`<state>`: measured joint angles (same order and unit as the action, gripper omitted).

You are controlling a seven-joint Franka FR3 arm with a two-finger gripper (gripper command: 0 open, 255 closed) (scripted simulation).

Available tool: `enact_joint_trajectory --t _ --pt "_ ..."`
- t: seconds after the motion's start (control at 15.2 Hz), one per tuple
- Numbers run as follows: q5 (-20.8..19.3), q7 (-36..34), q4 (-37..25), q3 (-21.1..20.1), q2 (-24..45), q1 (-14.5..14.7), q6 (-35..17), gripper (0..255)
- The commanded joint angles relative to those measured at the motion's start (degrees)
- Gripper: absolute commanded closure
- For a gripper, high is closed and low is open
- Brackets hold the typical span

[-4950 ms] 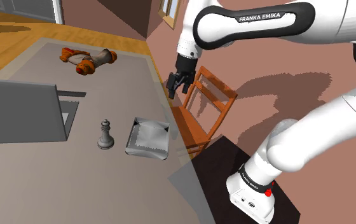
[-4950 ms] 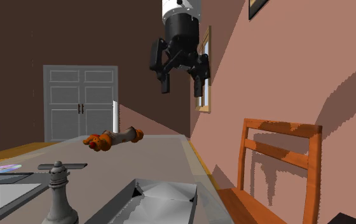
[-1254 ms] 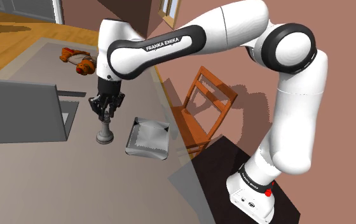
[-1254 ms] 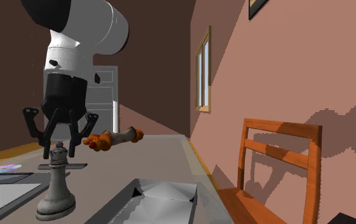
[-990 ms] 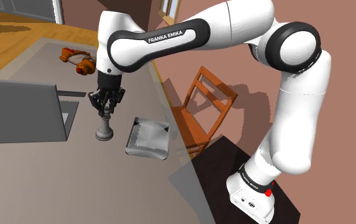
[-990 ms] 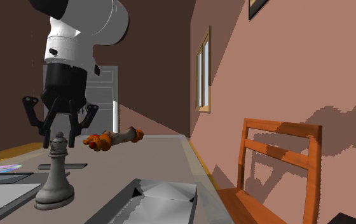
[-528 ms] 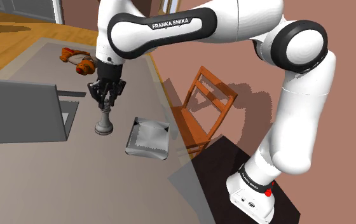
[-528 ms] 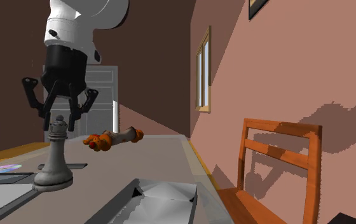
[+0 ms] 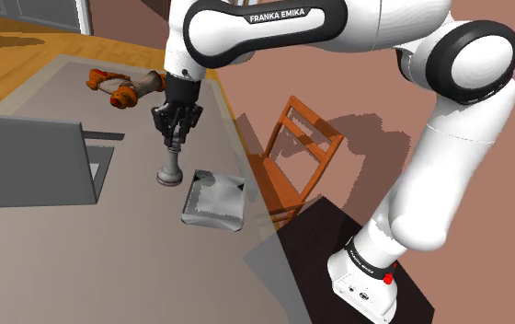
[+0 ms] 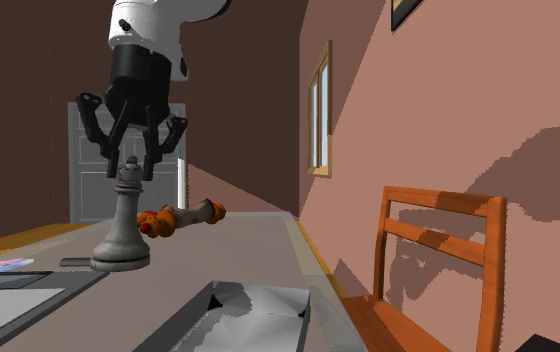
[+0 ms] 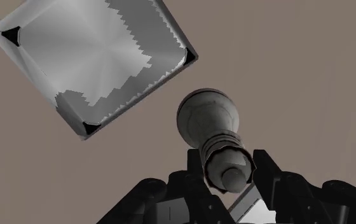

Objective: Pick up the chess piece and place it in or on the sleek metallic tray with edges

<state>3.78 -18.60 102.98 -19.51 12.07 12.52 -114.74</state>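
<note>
Currently the gripper (image 9: 175,138) is clamped on the head of the chess piece (image 9: 169,167), with a black finger on either side of its top, and the piece hangs upright below the hand. In the second exterior view the gripper (image 10: 130,160) holds the grey chess piece (image 10: 123,228) with its round base apparently clear of the grey table (image 10: 228,250). From the wrist view, the fingers (image 11: 192,177) pinch the narrow upper part of the chess piece (image 11: 212,127), and its base sits over bare table just beside one corner edge of the tray (image 11: 94,57), not above its floor. The tray (image 9: 215,201) is a shallow grey dish with raised edges, lying flat on the table (image 9: 108,248) near the edge that faces the wooden chair (image 9: 294,152); it is empty. An orange and brown object (image 9: 122,87) lies at the table's far end, well apart from the tray. A grey upright panel (image 9: 30,166) stands at the shoulder view's left. The arm's stand (image 9: 368,276) is at the lower right.
</note>
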Motion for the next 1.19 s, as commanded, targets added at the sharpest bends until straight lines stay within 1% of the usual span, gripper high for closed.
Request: enact_joint_trajectory --t 0.0,0.33,0.66,1.12 --pt "1.7 2.4 4.8 0.4 -4.3 -1.6 -0.4 255" --pt "5.1 8.6 13.7 2.4 -14.2 -4.5 0.8 255" --pt "6.9 14.3 20.4 5.4 -22.6 -6.5 3.1 255" --pt "7.0 14.7 24.2 5.1 -21.0 -6.4 -2.3 255"
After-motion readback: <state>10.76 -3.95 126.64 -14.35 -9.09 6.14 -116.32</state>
